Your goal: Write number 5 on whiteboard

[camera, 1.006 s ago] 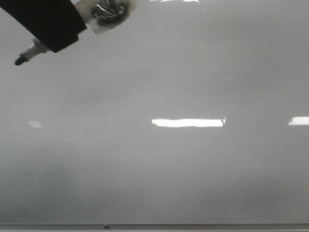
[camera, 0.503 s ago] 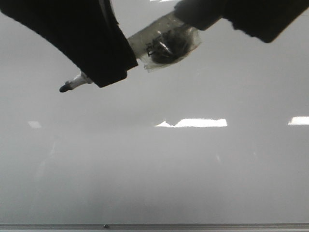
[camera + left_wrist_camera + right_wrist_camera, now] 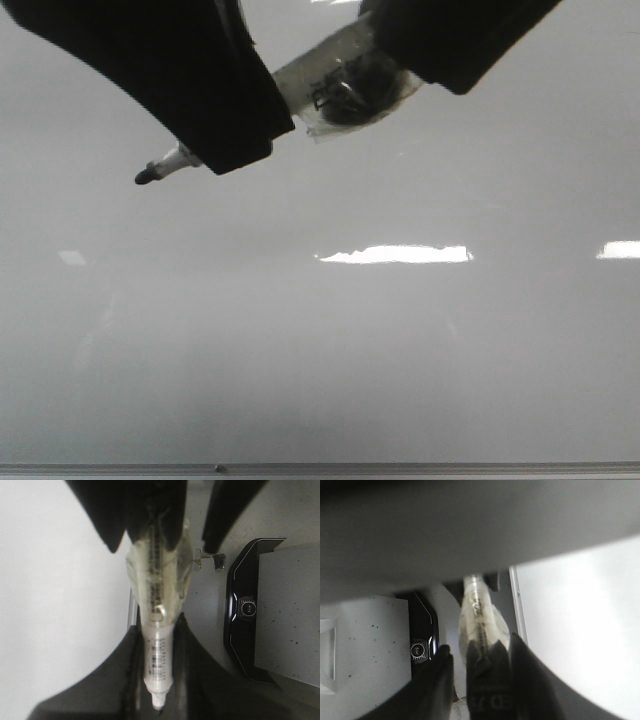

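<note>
Front view: both tools clamp a tape-wrapped marker (image 3: pixel 300 100) over the glossy whiteboard (image 3: pixel 350 370).

The whiteboard (image 3: pixel 400 340) is showing a smooth, glossy pale grey face that is throwing back bright glare patches, with a thin strip of dull grey metal running along its near edge. The marker (image 3: pixel 159 665) is looking like smooth white plastic with a dark tip, and its upper barrel is sitting under crinkled, shiny clear tape (image 3: pixel 345 85). Both the left end effector (image 3: pixel 215 95) and the right end effector (image 3: pixel 440 40) are appearing as matt black plastic.
</note>
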`<state>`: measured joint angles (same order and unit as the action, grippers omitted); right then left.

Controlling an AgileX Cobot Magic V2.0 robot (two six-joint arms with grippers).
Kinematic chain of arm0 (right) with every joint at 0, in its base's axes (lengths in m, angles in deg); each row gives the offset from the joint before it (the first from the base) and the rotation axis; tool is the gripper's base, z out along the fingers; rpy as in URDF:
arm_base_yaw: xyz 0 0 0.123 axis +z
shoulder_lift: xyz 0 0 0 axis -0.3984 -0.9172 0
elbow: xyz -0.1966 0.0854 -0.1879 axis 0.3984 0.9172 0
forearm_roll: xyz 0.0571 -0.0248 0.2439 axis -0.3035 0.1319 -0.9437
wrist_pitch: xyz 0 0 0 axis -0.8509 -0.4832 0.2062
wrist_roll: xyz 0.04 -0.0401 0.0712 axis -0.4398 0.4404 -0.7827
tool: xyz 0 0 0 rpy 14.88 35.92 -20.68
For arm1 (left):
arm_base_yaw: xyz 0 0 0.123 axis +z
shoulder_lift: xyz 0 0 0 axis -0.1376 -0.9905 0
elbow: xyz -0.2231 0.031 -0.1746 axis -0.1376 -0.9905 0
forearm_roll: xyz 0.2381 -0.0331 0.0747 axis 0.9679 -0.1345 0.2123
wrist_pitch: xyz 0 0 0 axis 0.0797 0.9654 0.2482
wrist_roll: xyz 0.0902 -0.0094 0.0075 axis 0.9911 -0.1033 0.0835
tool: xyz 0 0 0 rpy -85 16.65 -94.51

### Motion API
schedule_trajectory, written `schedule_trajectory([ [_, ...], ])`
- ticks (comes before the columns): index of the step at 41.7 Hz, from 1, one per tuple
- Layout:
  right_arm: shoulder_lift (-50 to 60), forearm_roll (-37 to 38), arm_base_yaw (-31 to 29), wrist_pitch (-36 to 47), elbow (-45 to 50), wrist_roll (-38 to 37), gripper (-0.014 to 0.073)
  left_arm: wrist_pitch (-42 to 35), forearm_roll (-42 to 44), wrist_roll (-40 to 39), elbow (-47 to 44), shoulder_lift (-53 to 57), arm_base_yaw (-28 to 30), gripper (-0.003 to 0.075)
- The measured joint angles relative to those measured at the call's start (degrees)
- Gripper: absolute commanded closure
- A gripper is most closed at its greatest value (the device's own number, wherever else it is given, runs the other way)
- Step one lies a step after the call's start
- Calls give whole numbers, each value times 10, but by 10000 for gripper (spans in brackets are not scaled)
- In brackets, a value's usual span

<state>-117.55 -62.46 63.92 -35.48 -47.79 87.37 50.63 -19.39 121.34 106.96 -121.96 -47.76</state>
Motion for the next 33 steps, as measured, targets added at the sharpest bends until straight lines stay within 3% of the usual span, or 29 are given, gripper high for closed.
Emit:
schedule_trajectory([
  [2, 0, 0, 0, 1, 0, 0, 498, 0, 0, 1, 0, 0, 0, 734],
  [6, 0, 1, 0, 0, 0, 2, 587, 0, 1, 6, 0, 0, 0, 633],
  [11, 0, 1, 0, 0, 0, 2, 648, -3, 1, 6, 0, 0, 0, 424],
  [16, 0, 1, 0, 0, 0, 2, 655, -7, 1, 4, 0, 0, 0, 266],
  [24, 0, 11, -7, -1, 0, -14, 655, -7, 1, -20, 0, 13, 23, 259],
  [33, 21, 61, -68, -32, 0, -92, 655, -8, 0, -70, -26, 87, 86, 259],
])
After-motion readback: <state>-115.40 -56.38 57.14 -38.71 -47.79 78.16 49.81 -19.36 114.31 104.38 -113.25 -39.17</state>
